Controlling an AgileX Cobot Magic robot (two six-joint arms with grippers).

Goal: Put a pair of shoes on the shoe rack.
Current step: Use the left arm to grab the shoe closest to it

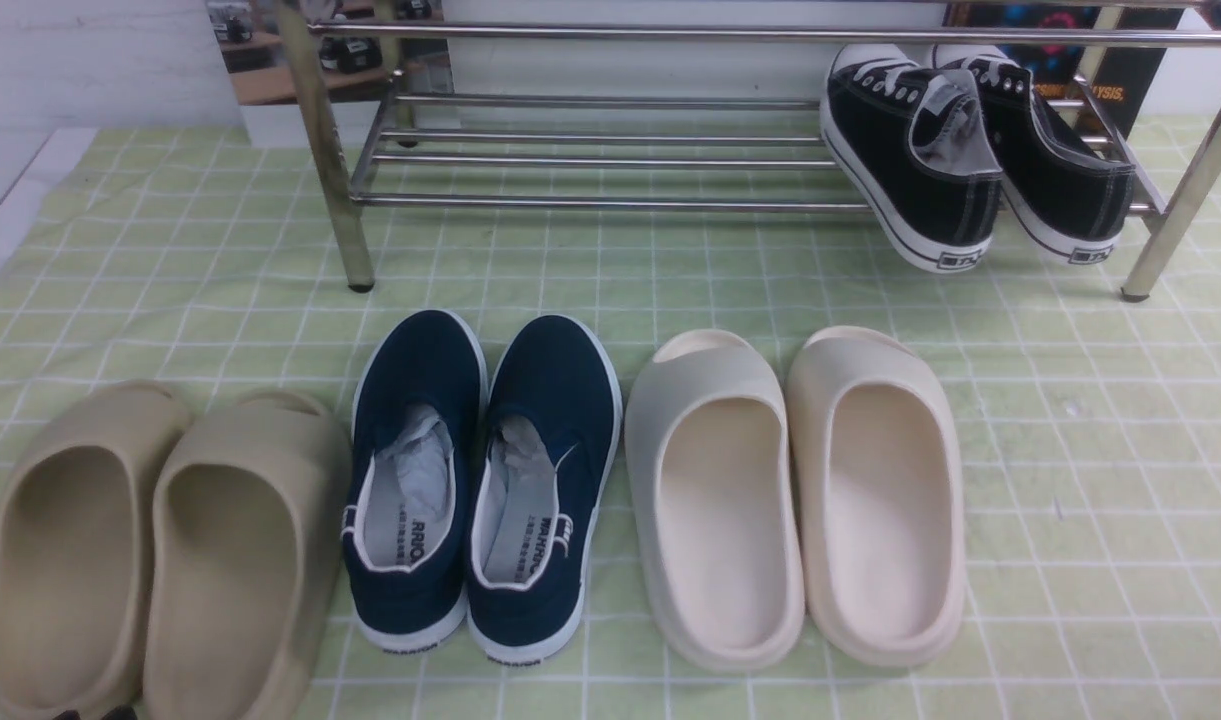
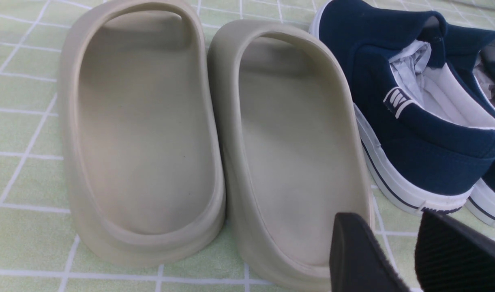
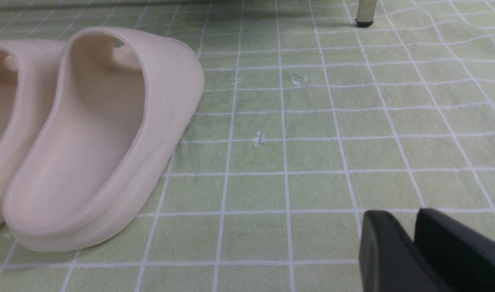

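The pair of navy slip-on shoes stands side by side on the green checked cloth, heels towards me, the left shoe point(image 1: 417, 395) touching the right shoe point(image 1: 560, 400). The chrome shoe rack point(image 1: 610, 203) stands behind them. In the left wrist view my left gripper point(image 2: 387, 227) hovers low behind the heel of the nearer navy shoe point(image 2: 413, 134), with its jaws a little apart and empty. My right gripper point(image 3: 403, 223) is slightly open and empty over bare cloth, to the right of the cream slides. The right gripper does not show in the front view.
Two black lace-up sneakers point(image 1: 920, 170) hang on the rack's right end. Beige slides point(image 1: 160, 540) lie left of the navy shoes and also show in the left wrist view point(image 2: 215, 134). Cream slides point(image 1: 800, 490) lie right, both showing at least partly in the right wrist view point(image 3: 109, 134). A rack leg point(image 3: 365, 12) stands beyond.
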